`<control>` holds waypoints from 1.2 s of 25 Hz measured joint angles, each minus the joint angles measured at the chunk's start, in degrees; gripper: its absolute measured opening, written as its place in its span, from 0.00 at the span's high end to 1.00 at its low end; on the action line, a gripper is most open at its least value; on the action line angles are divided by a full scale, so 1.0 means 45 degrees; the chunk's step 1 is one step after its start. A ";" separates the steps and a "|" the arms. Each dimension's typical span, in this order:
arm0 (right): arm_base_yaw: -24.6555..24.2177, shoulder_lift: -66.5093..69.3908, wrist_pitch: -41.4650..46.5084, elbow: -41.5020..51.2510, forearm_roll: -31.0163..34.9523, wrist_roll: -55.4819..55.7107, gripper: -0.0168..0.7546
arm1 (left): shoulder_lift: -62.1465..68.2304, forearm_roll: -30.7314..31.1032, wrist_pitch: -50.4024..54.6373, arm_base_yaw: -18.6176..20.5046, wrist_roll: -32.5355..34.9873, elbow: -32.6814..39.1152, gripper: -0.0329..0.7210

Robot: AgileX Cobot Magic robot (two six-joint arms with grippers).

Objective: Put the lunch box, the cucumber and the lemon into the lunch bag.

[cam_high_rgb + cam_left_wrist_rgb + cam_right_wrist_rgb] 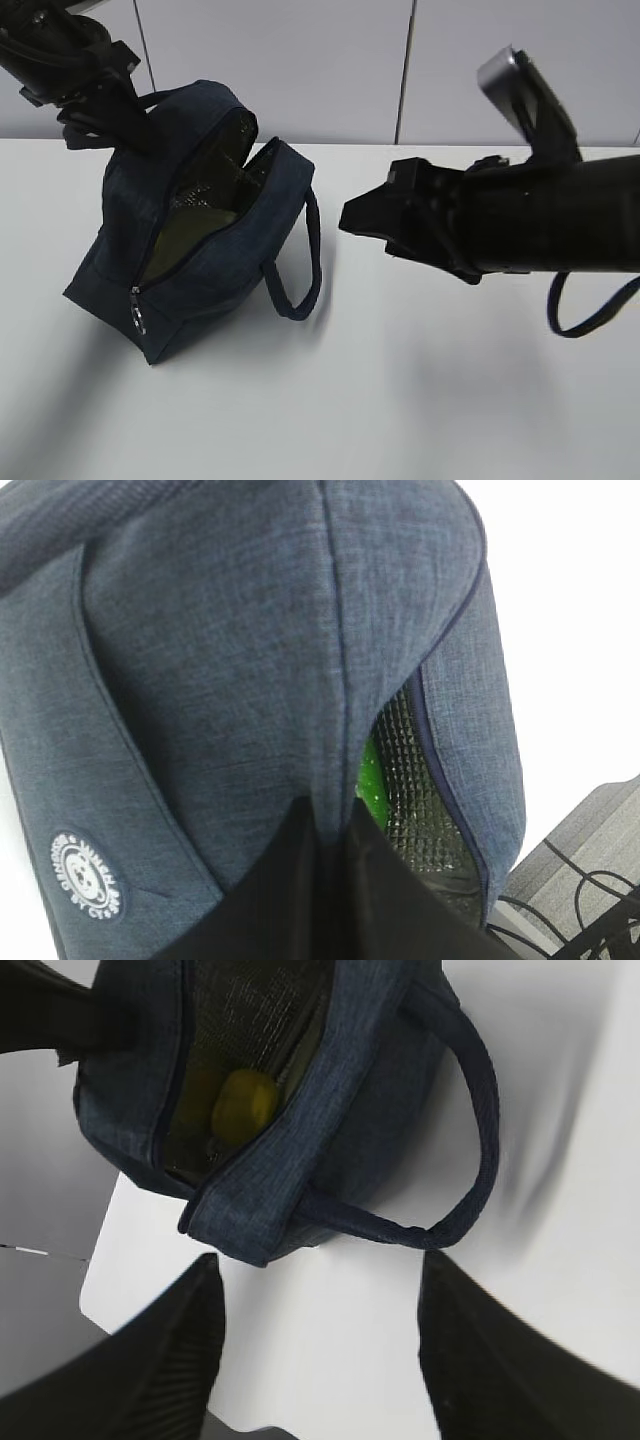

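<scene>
Two grippers showing. Left gripper pinching lunch bag fabric at top flap, jaws closed on it. Right gripper hovering with jaws spread wide, gripping nothing, bag just ahead. Lemon lying inside bag, beyond right jaws. Bag sitting on tabletop, zipper open.

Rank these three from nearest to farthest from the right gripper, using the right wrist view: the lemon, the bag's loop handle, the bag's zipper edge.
1. Loop handle, sticking out from the bag's side just beyond the open right gripper.
2. Zipper edge, left of the handle.
3. Lemon, deeper inside the lunch bag.
</scene>
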 joint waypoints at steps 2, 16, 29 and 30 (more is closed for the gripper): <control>0.0000 0.0793 0.0501 -0.0022 0.1546 -0.1461 0.38 | 0.0000 0.0000 0.0000 0.0000 0.0000 0.0000 0.96; 0.0000 0.4460 0.1796 -0.2430 0.2442 -0.3086 0.38 | 0.0000 -0.0021 0.0000 0.0000 0.0038 0.0000 0.96; 0.0000 0.6549 0.1638 -0.4413 0.2471 -0.3163 0.38 | 0.0000 -0.0021 0.0000 0.0000 0.0088 0.0000 0.96; 0.0000 0.6735 0.1638 -0.4531 0.2471 -0.3163 0.39 | 0.0000 -0.0021 0.0000 0.0000 0.0088 0.0000 0.96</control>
